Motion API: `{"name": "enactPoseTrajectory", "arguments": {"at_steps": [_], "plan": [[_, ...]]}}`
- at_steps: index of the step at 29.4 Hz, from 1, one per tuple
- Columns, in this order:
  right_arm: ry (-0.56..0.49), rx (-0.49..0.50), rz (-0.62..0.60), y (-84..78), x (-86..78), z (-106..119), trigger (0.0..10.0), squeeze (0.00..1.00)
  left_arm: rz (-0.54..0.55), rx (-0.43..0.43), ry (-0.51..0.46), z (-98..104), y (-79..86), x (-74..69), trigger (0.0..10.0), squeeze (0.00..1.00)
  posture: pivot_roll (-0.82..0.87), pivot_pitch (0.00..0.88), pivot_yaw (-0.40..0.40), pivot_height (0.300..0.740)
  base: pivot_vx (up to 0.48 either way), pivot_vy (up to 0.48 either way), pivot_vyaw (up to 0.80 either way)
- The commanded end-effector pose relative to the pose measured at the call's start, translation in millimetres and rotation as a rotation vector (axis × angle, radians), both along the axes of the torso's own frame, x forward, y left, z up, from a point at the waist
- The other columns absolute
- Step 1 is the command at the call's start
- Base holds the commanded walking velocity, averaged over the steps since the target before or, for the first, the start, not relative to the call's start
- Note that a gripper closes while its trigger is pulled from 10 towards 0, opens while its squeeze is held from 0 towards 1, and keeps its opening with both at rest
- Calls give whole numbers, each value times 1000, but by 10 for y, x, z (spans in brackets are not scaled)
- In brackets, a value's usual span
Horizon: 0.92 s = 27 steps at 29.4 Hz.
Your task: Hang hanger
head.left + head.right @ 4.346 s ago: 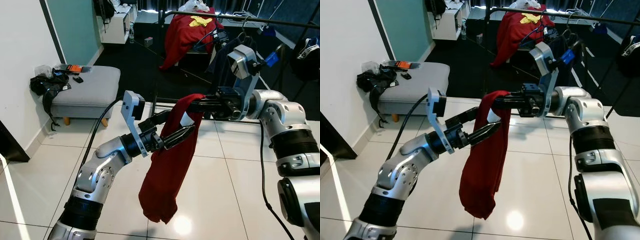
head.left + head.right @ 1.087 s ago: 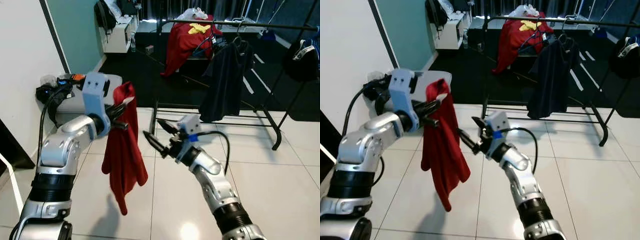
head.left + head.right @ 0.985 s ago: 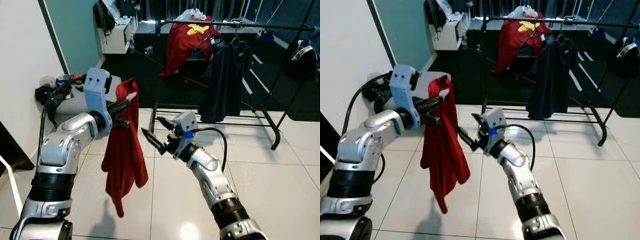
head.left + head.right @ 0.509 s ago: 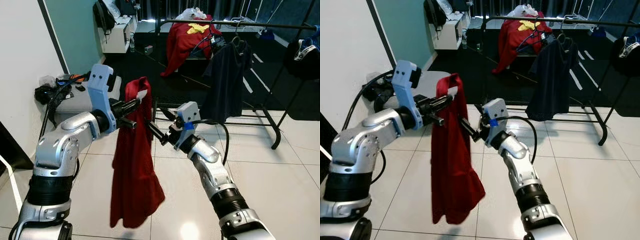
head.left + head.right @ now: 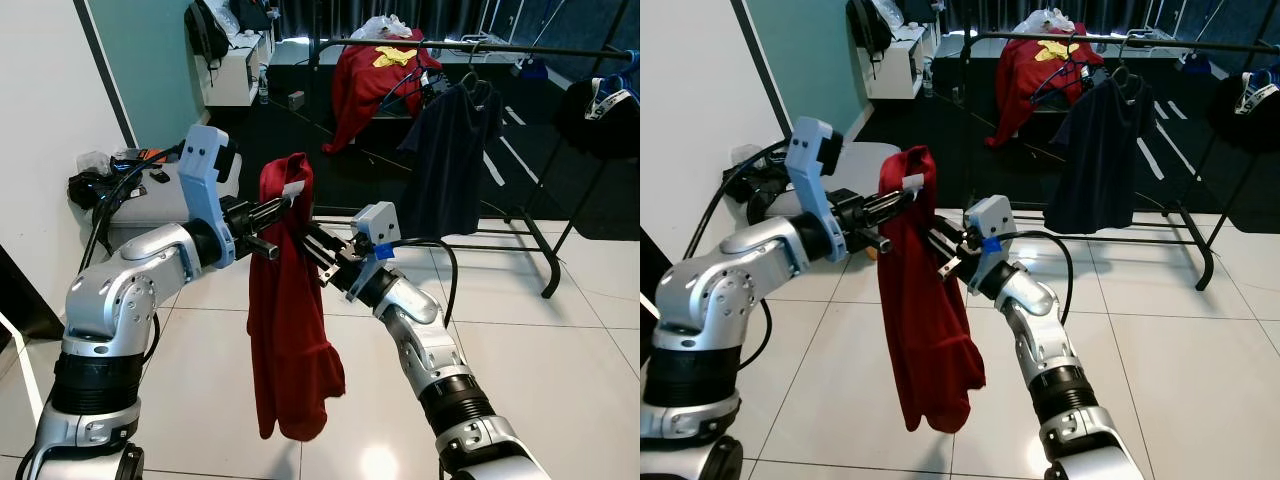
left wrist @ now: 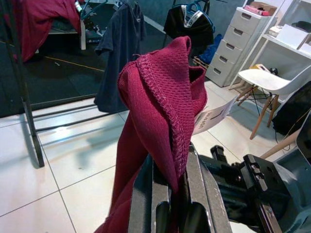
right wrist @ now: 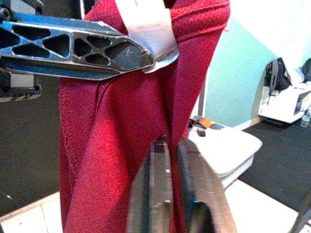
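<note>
A dark red garment [image 5: 290, 340] with a white tag [image 5: 292, 187] hangs long and loose from my left gripper [image 5: 283, 207], which is shut on its top fold at chest height. The left wrist view has that fold bunched over the two fingers [image 6: 170, 160]. My right gripper [image 5: 318, 248] reaches in from the right and meets the cloth just below the left one. In the right wrist view its fingers [image 7: 172, 145] stand almost together with a strip of red cloth between them. I cannot make out a hanger inside the garment.
A black clothes rack [image 5: 480, 45] stands behind, with a navy shirt [image 5: 450, 160] hanging on it and a red top [image 5: 375, 80] draped over furniture behind it. A grey ottoman [image 5: 150, 200] with dark clutter sits at the left by the white wall. Shiny white tiles lie below.
My left gripper has carried the red garment rightward toward the middle. The right gripper, open and apart from the cloth a second ago, has moved up to it and closed on it.
</note>
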State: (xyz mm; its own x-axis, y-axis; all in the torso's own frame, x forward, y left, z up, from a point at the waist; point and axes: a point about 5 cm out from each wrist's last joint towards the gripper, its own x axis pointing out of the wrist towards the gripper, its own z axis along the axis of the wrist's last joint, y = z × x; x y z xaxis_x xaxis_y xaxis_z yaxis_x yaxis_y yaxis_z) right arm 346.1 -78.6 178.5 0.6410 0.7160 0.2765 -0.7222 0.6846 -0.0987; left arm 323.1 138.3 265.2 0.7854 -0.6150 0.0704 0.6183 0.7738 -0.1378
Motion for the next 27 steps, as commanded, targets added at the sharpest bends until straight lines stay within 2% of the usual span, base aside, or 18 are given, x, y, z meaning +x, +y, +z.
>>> {"name": "enactPoseTrajectory", "arguments": {"at_steps": [1,6,8,9,11,12,14,15,17,18,21,25,26,27], "plan": [[8,11,4,1,0,-15,0,0,0,-1,-11,28,47,-35,0,0,110,51,15,740,0,0,0],[10,52,-20,-81,27,24,0,0,-9,5,-2,13,63,-53,0,0,111,52,13,740,0,0,0],[30,112,-62,-235,80,72,0,0,-53,6,5,11,70,-99,0,0,113,54,11,740,0,0,0],[30,112,-62,-235,80,72,0,0,-53,6,5,11,70,-99,0,0,113,54,11,740,0,0,0],[44,174,-108,-412,134,132,0,0,-97,19,5,-4,88,-146,0,0,112,56,11,740,0,0,0],[44,174,-108,-412,134,132,0,0,-97,19,5,-4,88,-146,0,0,112,56,11,740,0,0,0],[46,212,-144,-549,167,181,0,0,-115,31,8,-26,114,-170,0,0,110,55,11,740,0,0,0],[46,212,-144,-549,167,181,0,0,-115,31,8,-26,114,-170,0,0,110,55,11,740,0,0,0],[44,264,-202,-769,204,251,0,0,-109,31,17,-51,169,-174,0,0,106,53,11,740,0,0,0],[44,264,-202,-769,204,251,0,0,-109,31,17,-51,169,-174,0,0,106,53,11,740,0,0,0],[38,302,-258,-975,227,312,0,0,-100,15,22,-55,207,-171,0,0,104,51,12,740,0,0,0],[37,308,-266,-1022,226,326,0,0,-98,8,22,-53,208,-171,0,0,104,48,10,740,0,0,0],[35,293,-240,-1001,213,335,0,0,-86,6,20,-50,208,-162,824,0,104,45,11,740,0,0,0],[23,264,-185,-938,184,371,0,0,-67,22,18,-51,212,-146,1137,0,101,42,13,740,0,0,0]]}}
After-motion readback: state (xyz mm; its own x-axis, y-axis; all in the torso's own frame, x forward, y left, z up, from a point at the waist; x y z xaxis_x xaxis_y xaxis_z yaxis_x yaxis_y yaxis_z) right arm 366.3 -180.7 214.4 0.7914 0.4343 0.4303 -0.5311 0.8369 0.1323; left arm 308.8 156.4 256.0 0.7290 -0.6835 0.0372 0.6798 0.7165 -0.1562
